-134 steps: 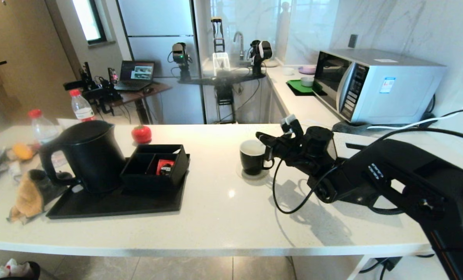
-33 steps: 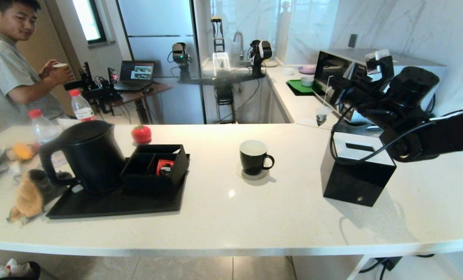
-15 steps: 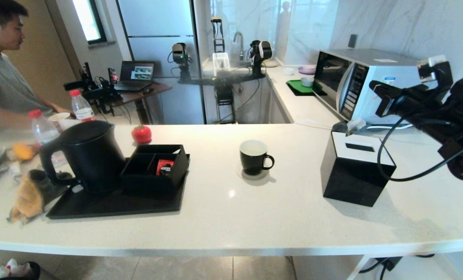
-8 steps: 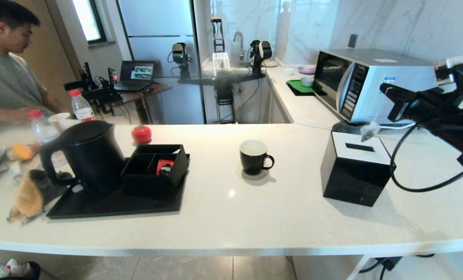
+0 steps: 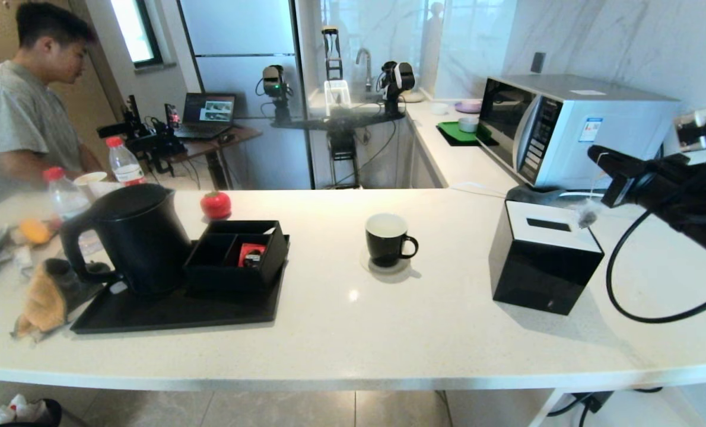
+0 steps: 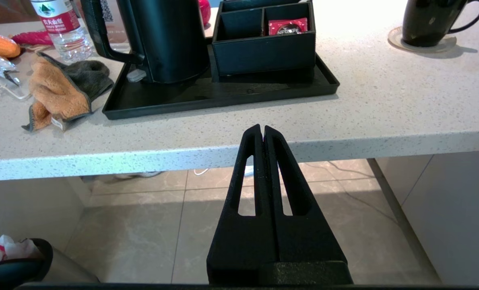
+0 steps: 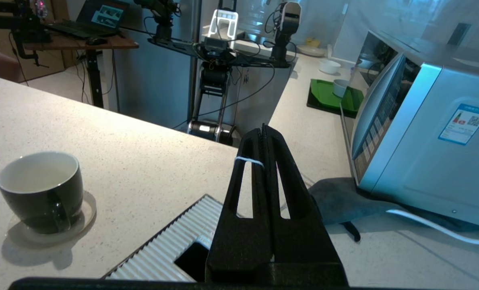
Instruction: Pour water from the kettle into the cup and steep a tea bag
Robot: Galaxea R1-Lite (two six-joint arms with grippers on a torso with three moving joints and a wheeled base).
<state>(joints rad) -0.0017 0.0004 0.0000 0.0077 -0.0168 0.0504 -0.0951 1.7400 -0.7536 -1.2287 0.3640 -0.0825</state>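
The matte black kettle (image 5: 133, 237) stands on a black tray (image 5: 175, 311) at the left. On a coaster mid-counter sits the black cup (image 5: 387, 239), white inside; it also shows in the right wrist view as the cup (image 7: 42, 192). My right gripper (image 5: 595, 154) hovers at the right, shut on the thin white string (image 7: 247, 161). The greyish tea bag (image 5: 585, 217) dangles from it over the far right corner of the black box (image 5: 543, 267). My left gripper (image 6: 262, 129) is shut on nothing, parked low in front of the counter edge, facing the kettle (image 6: 163, 40).
The box has a ribbed white top (image 7: 159, 249) with a slot. A microwave (image 5: 572, 127) stands behind it. A divided black organizer (image 5: 237, 252) holds a red packet. An orange cloth (image 5: 41, 296), bottles (image 5: 62, 193) and a person (image 5: 15, 118) are at the left.
My right gripper has drawn back to the right and higher, carrying the swinging tea bag from behind the box to over its far right corner. The person at the left has shifted.
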